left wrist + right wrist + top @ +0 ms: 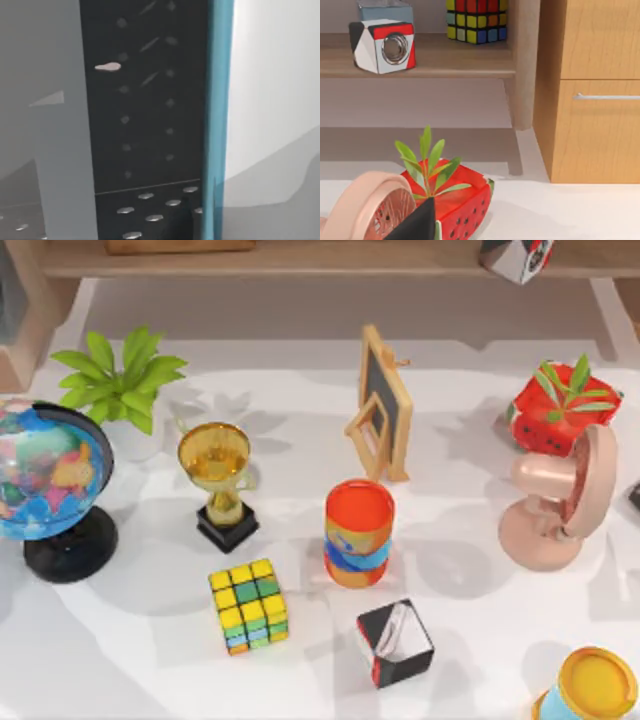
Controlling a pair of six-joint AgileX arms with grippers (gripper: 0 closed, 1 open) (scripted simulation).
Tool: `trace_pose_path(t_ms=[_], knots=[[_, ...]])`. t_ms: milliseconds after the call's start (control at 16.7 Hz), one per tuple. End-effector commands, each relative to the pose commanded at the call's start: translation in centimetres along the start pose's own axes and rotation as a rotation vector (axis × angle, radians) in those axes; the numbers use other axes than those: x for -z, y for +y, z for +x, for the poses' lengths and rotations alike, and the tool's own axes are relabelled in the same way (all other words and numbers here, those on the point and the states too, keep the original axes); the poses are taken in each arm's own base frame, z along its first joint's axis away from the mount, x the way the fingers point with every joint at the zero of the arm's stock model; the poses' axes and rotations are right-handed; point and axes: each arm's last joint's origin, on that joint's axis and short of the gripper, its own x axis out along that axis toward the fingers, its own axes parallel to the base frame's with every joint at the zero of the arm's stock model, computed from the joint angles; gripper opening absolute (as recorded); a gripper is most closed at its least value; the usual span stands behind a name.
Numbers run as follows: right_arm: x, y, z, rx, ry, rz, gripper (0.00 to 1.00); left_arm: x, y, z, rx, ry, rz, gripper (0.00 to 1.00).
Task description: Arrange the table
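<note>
I see the bench (120,670) spread across the whole top view, white and matte, crowded with ornaments. It is rigid and fixed, so nothing about it needs gripping; the handling question belongs to what stands on it.

The puzzle cube (249,606) near the front looks light and hard-edged, so I judge a pinch across two flat opposite faces is safest. The striped can (359,532) at centre is smooth and round and could slip, so I would take it across its body, low. The trophy (217,483) looks top-heavy and glossy; its stem is the natural hold. The globe (45,475) at the left edge is bulky, best left or taken by its base.

The right arm reaches over the bench's right side, and I cannot tell whether either gripper is spread or pressed together.
</note>
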Motion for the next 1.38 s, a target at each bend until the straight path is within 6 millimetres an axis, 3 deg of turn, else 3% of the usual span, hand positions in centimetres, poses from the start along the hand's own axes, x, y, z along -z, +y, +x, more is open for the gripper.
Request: trace_pose_path(t_ms=[180, 240, 780, 1080, 1380], knots=[[0.0, 0.0, 0.0, 0.000, 0.000, 0.000, 1.00, 0.0, 0.0, 0.0, 0.000, 0.000, 0.000, 0.98], [0.0, 0.0, 0.0, 0.000, 0.000, 0.000, 1.00, 0.0, 0.0, 0.0, 0.000, 0.000, 0.000, 1.00], [0.0, 0.0, 0.0, 0.000, 0.000, 0.000, 1.00, 0.1, 0.1, -0.1, -0.003, 0.003, 0.002, 1.00], [0.0, 0.0, 0.0, 0.000, 0.000, 0.000, 1.00, 0.2, 0.2, -2.6, -0.026, 0.007, 0.018, 1.00], [0.0, 0.0, 0.0, 0.000, 0.000, 0.000, 1.00, 0.0, -1.3, -4.9, 0.000, 0.002, -0.001, 1.00]])
